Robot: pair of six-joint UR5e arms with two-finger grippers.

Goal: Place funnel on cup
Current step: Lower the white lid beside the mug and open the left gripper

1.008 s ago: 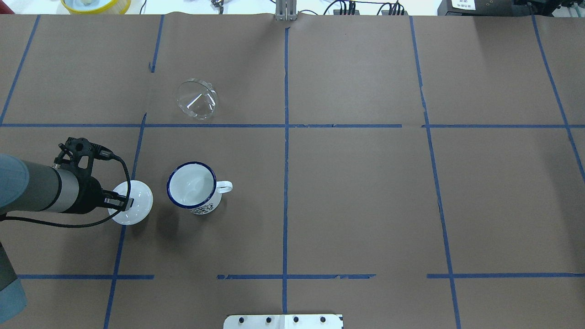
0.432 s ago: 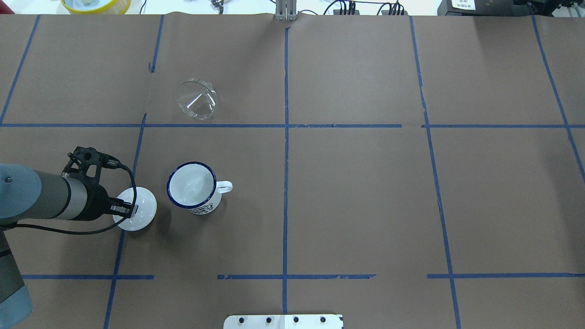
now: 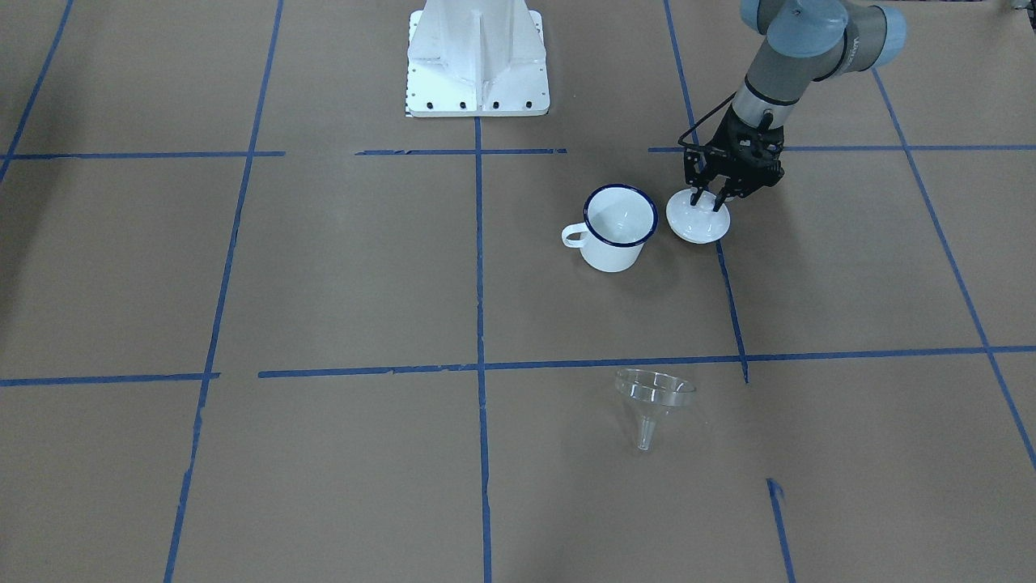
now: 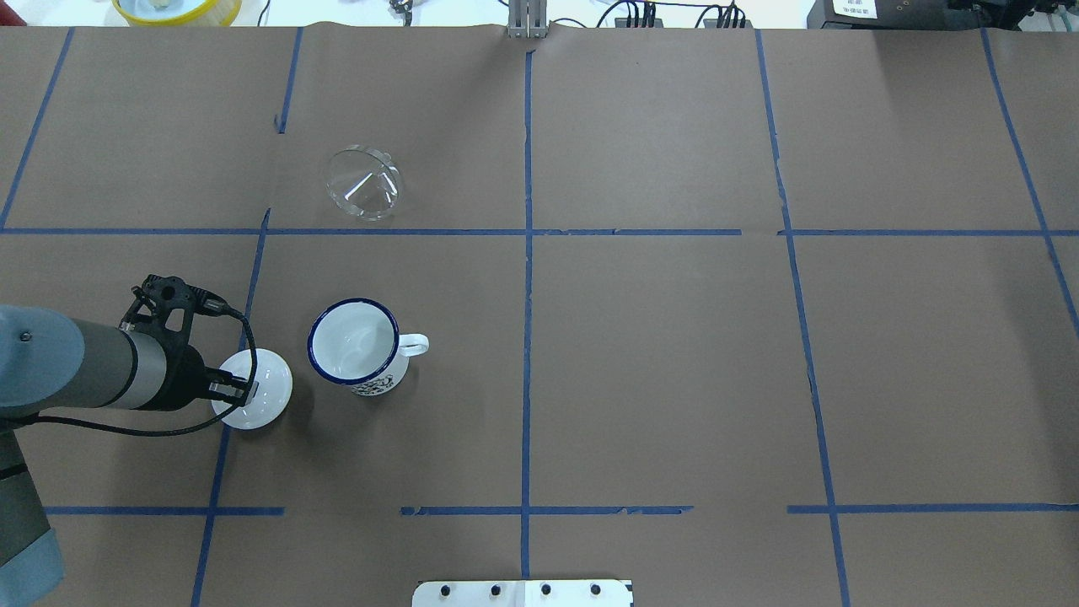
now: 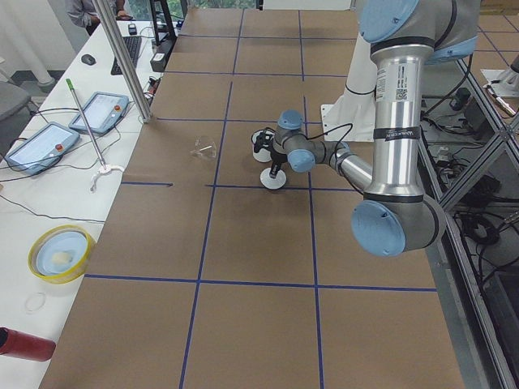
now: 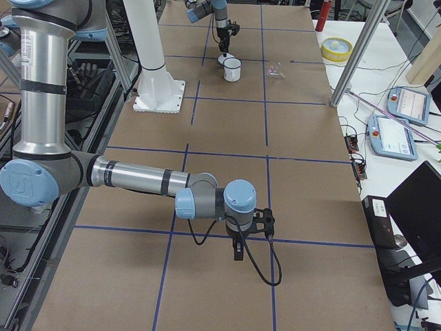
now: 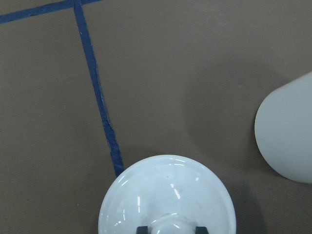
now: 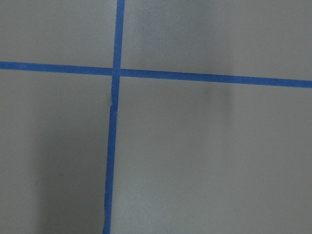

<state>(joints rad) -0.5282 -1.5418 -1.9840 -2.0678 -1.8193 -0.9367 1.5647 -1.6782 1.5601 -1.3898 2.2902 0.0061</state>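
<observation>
The clear funnel (image 4: 362,183) lies on the brown paper at the far left, also in the front view (image 3: 654,393). The white mug with a blue rim (image 4: 354,341) stands upright and empty, handle to the right. My left gripper (image 4: 240,389) is shut on the knob of a round white lid (image 4: 263,392), just left of the mug and at or just above the table. The left wrist view shows the lid (image 7: 165,195) and the mug's side (image 7: 287,131). My right gripper (image 6: 238,252) shows only in the right side view; I cannot tell whether it is open or closed.
Blue tape lines (image 4: 527,295) cross the brown paper. The robot's white base (image 3: 477,57) stands at the near edge. A yellow-rimmed dish (image 4: 177,8) sits beyond the far edge. The right arm (image 6: 138,179) lies low over the table's right end.
My left gripper has carried the white lid slightly right and nearer, and lower toward the table. The mug and funnel have not moved.
</observation>
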